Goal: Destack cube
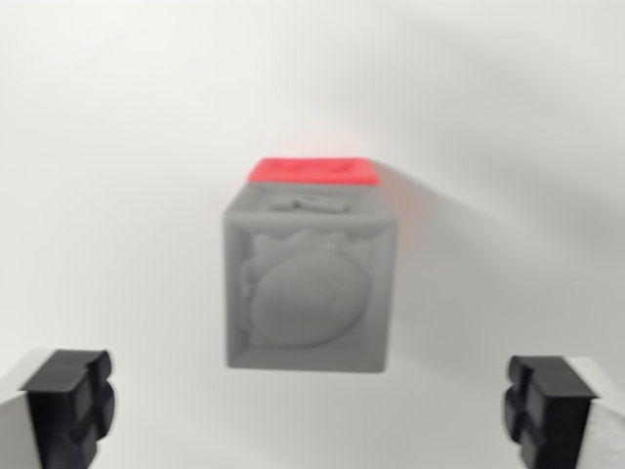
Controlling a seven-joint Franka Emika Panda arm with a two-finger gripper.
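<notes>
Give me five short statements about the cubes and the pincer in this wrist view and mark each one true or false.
1. The grey plastic cube with a relief face fills the middle of the wrist view. True.
2. The red plastic cube shows past the grey cube's far edge. True.
3. The pincer is shut on the grey cube. False: its black fingertips stand wide apart, clear of both cubes.
4. A blue cube lies at the wrist view's left. False: only bare white surface there.
5. The grey cube's near face is smooth. False: it bears a raised, rounded figure.
</notes>
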